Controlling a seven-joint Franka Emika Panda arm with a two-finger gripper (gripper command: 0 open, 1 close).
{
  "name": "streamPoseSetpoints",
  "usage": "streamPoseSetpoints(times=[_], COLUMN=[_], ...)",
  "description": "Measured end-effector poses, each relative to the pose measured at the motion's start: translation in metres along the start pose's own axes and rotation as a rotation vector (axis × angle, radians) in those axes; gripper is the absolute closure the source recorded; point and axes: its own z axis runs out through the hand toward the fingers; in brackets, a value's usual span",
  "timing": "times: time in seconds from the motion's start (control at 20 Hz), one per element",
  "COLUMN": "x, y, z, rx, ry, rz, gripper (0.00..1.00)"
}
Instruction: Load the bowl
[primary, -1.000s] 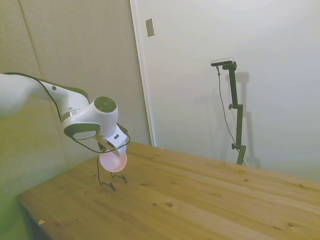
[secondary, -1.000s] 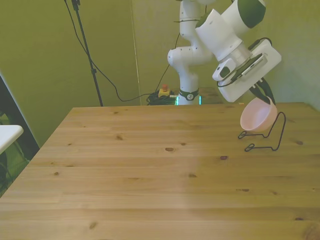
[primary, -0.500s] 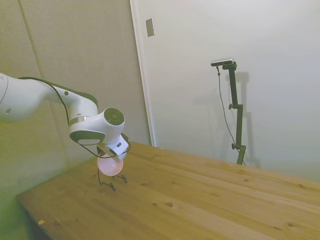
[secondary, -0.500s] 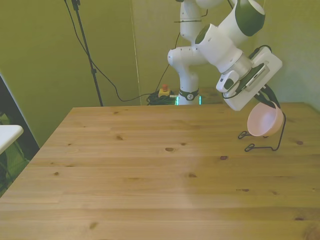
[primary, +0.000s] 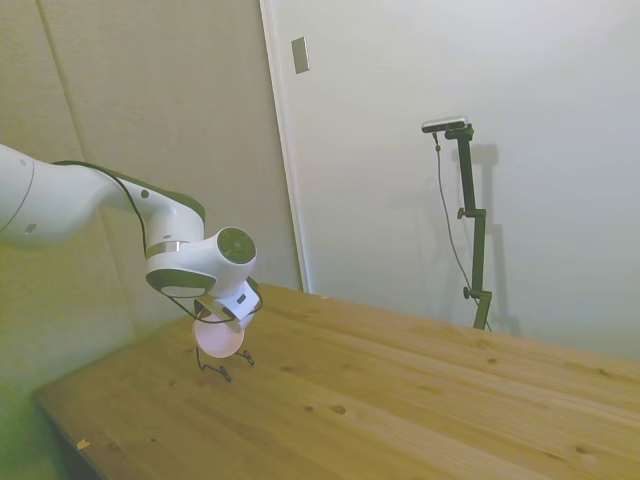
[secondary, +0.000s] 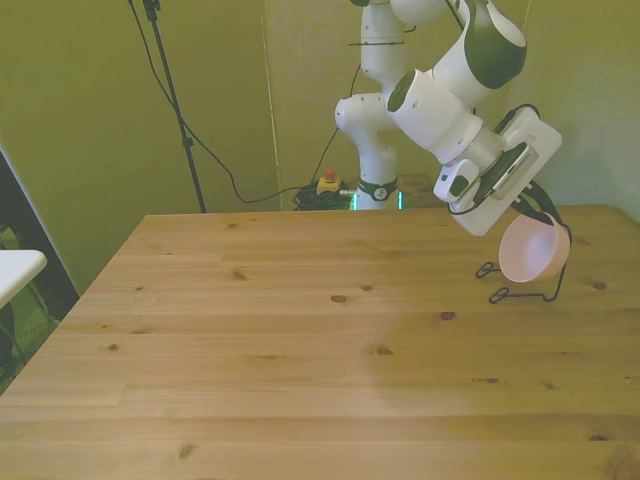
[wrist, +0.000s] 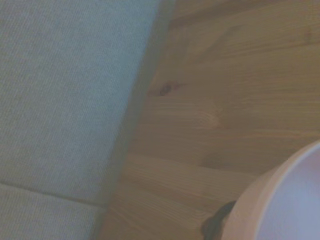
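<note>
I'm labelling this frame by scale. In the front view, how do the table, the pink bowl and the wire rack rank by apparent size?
1. Table, by far the largest.
2. Bowl and wire rack: unsure, since the bowl covers most of the rack; only its feet and lower wire show.

White arm (secondary: 440, 95) bent downward at the front view's right; tilted wrist; gripper (secondary: 540, 212) closed on the rim of the bowl (secondary: 533, 252), holding it tipped.

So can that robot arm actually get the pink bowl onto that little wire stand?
Probably yes: the gripper holds the bowl tilted right at the wire stand, with nothing between them.
</note>
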Motion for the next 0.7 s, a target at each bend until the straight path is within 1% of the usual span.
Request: streamPoseSetpoints(times=[0.55, 0.6, 0.7], x=[0.007, 0.008, 0.008], y=[0.015, 0.015, 0.015], z=[0.006, 0.006, 0.006], rx=[0.010, 0.010, 0.010], ry=[-0.009, -0.008, -0.008], rz=[0.009, 0.011, 0.011], gripper=[1.00, 0.00, 0.00])
